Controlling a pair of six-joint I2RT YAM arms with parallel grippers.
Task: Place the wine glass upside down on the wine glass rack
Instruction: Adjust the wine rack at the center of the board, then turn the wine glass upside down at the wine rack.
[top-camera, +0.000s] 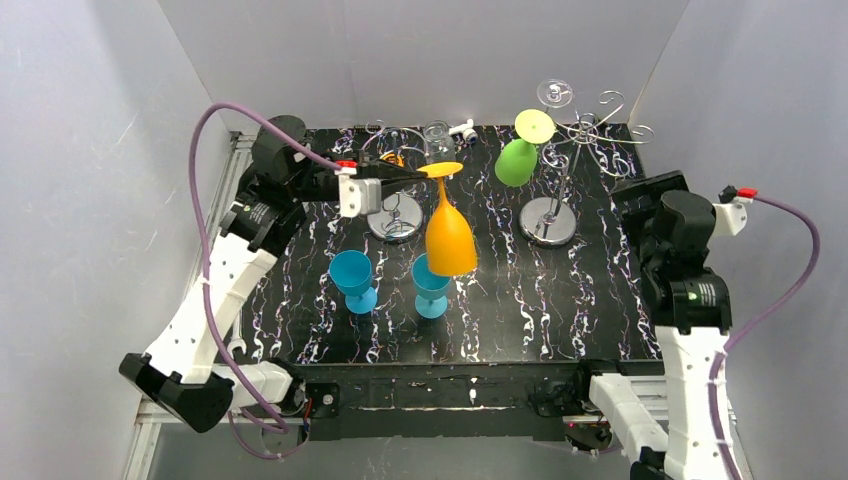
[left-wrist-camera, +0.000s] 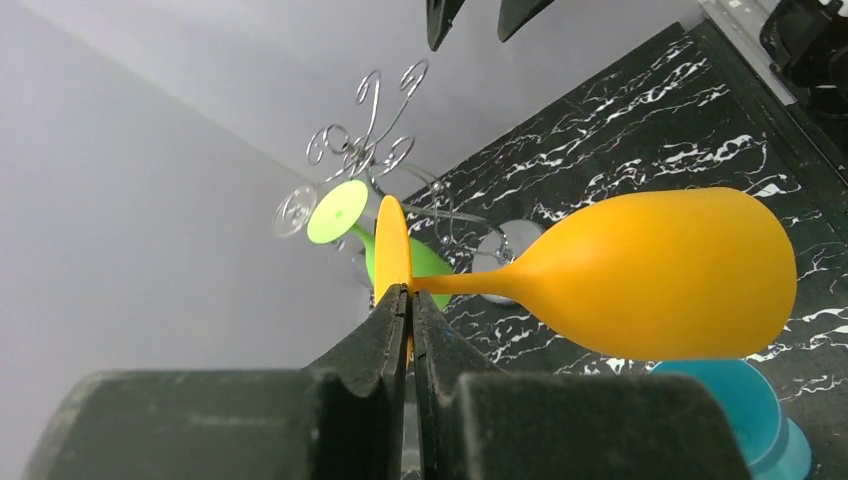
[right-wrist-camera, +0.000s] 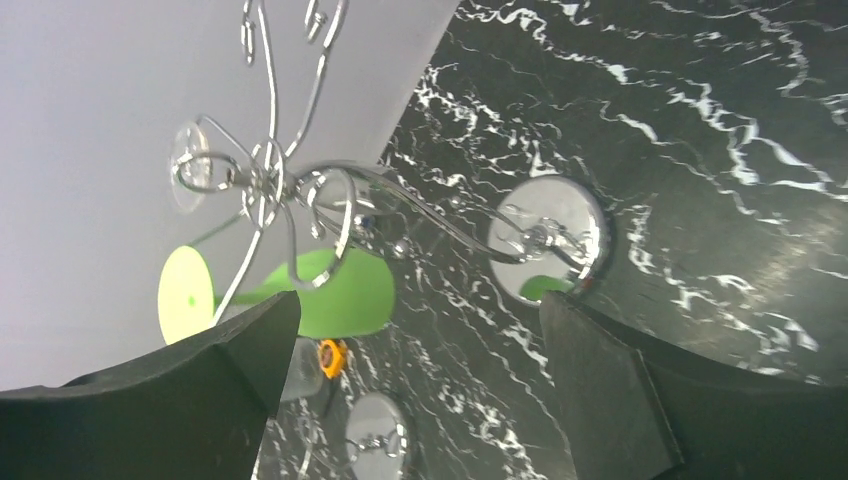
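Observation:
My left gripper (top-camera: 425, 172) is shut on the foot of an orange wine glass (top-camera: 449, 238), which hangs upside down above the table, bowl down. In the left wrist view the orange glass (left-wrist-camera: 660, 272) lies across the frame and my fingers (left-wrist-camera: 385, 330) pinch its foot rim. The tall silver scroll-armed wine glass rack (top-camera: 570, 150) stands at the back right, right of the orange glass. It holds a green glass (top-camera: 518, 160) and a clear glass (top-camera: 554, 94), both upside down. My right gripper (right-wrist-camera: 415, 385) is open and empty, near the rack (right-wrist-camera: 300, 190).
Two blue glasses (top-camera: 353, 278) (top-camera: 431, 285) stand upright below the orange glass. A shorter loop-ring wire stand (top-camera: 396, 215) with a round base is behind them. A clear glass (top-camera: 437, 134) and a small white object (top-camera: 464, 128) sit at the back edge. White walls enclose the table.

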